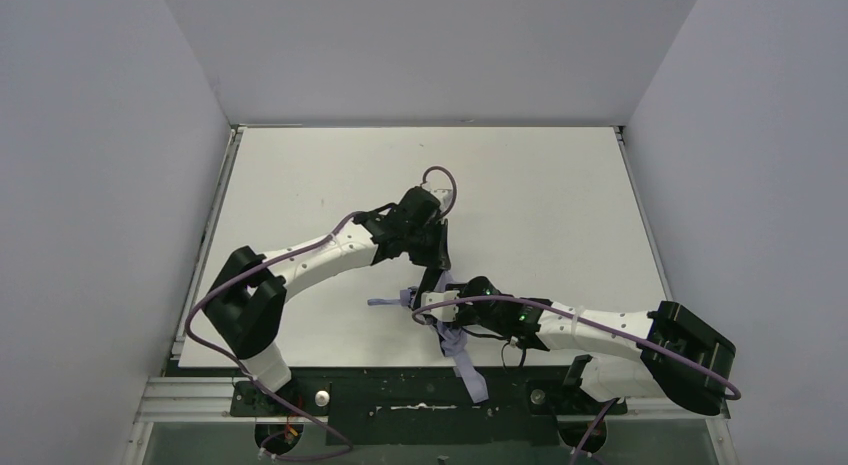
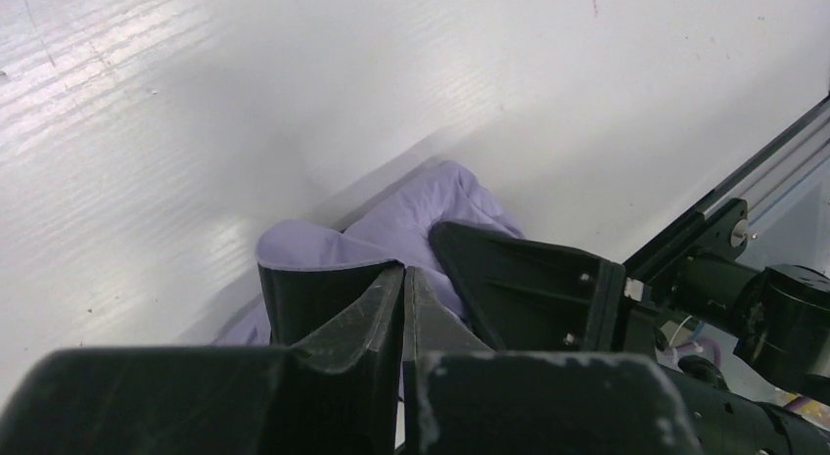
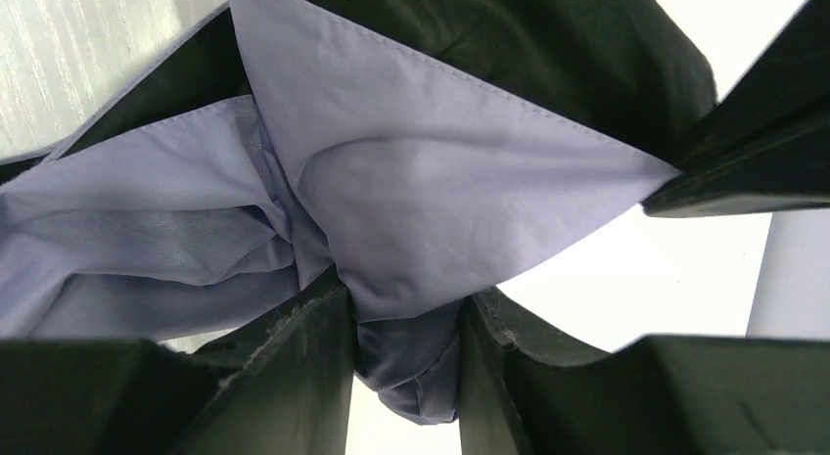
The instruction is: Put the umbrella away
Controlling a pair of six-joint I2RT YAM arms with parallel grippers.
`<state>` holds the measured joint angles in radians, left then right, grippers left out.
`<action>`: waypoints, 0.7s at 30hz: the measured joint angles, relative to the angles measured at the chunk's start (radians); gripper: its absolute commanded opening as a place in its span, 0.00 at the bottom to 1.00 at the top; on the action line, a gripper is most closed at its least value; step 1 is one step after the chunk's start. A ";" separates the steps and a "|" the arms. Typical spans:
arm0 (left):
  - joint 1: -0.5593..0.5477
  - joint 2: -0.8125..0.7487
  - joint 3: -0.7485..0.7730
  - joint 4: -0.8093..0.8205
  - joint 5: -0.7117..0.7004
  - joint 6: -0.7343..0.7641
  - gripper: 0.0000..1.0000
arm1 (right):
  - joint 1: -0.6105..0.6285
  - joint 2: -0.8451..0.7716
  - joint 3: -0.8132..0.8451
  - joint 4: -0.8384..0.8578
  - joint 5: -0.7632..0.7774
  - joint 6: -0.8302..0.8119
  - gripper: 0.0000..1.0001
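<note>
Bunching in the closed right gripper [image 3: 406, 303], the umbrella [image 3: 440, 181] was judged soft, light and slippery; a deeper hold was advised. The left gripper [image 2: 403, 272] was seen closed.

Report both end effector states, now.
Left end effector: closed against the umbrella; grip unclear.
Right end effector: closed on the umbrella.

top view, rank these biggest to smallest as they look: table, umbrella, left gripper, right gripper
1. table, by far the largest.
2. umbrella, counting only the lavender fabric that shows.
3. left gripper and right gripper: they look about alike and both are partly hidden, so they are not ranked against each other.
</note>
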<state>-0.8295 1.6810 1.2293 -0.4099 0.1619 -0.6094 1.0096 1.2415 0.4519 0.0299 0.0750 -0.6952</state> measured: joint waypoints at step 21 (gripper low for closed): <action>0.165 0.106 -0.068 0.142 0.143 0.076 0.00 | 0.016 -0.022 -0.017 0.010 0.014 -0.027 0.09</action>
<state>-0.6647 1.7870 1.1618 -0.2684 0.3046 -0.5331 1.0256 1.2198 0.4351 0.0399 0.0895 -0.7223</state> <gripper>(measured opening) 0.002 0.345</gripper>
